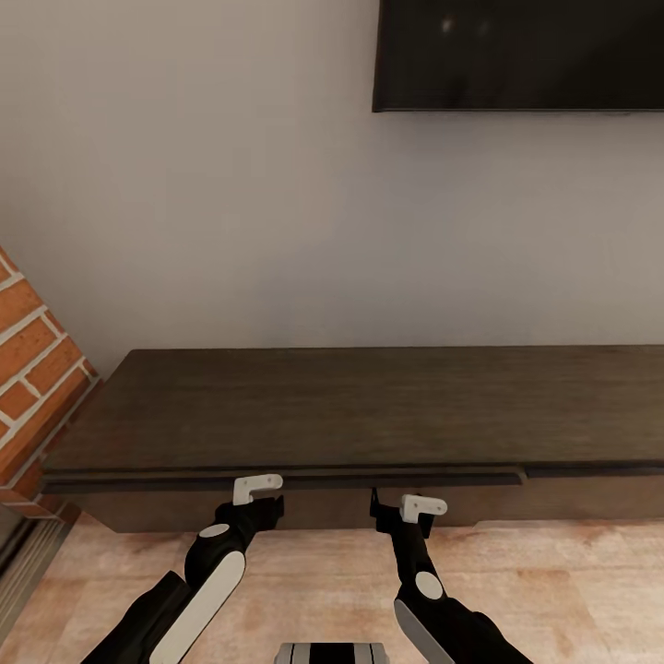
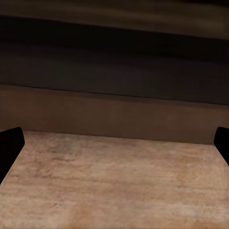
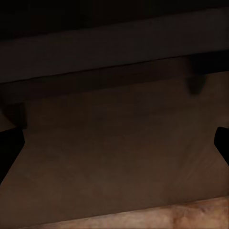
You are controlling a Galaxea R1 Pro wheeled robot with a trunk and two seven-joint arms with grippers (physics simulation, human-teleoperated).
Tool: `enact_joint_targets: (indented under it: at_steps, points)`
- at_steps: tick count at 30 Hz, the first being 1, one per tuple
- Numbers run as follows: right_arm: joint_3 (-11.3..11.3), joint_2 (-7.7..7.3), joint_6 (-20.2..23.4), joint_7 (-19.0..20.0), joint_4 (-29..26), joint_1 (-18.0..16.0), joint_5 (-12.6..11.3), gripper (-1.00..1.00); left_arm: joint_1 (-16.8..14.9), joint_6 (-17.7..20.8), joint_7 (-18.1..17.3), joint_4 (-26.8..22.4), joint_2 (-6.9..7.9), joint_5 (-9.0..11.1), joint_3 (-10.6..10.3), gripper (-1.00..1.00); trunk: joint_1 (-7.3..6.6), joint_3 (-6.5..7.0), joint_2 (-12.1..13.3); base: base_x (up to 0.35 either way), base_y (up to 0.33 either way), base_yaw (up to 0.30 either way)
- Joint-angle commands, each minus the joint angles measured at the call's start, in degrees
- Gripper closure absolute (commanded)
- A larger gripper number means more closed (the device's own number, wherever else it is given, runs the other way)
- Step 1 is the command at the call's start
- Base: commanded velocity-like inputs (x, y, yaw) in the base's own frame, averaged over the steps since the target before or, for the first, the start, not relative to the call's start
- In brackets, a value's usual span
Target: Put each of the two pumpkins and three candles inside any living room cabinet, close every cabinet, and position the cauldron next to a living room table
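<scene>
Fingers just before cabinet (slightly open)

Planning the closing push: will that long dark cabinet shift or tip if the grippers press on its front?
Probably not. The cabinet is long, low and wide and reaches the wood floor, so it looks heavy and stable. The left gripper and right gripper sit low by its front, so tipping seems unlikely.
</scene>
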Motion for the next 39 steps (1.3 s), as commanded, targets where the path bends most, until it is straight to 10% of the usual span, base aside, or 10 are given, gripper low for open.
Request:
enact_joint_targets:
  at_steps: [1,31,39]
  points:
    - [0.33,-0.08,-0.40,-0.30,-0.05,-0.09,-0.60,-1.00,-0.04,0.06,0.52,-0.08,0.06,0.42,-0.16,-1.00,-0.01,-0.04,-0.02,0.005,0.000,0.000]
    - [0.19,-0.11,0.21,-0.24,-0.05,-0.09,-1.10,-1.00,-0.06,0.78,0.71,-0.19,0.09,0.57,0.26,-1.00,-0.01,-0.04,-0.02,-0.190,0.000,0.000]
    - [0.16,-1.64,5.36,0.11,-1.50,-0.09,-10.81,-1.00,-0.08,12.31,1.11,-3.89,-0.17,1.05,2.69,-1.00,-0.06,0.40,0.01,-0.003,0.000,0.000]
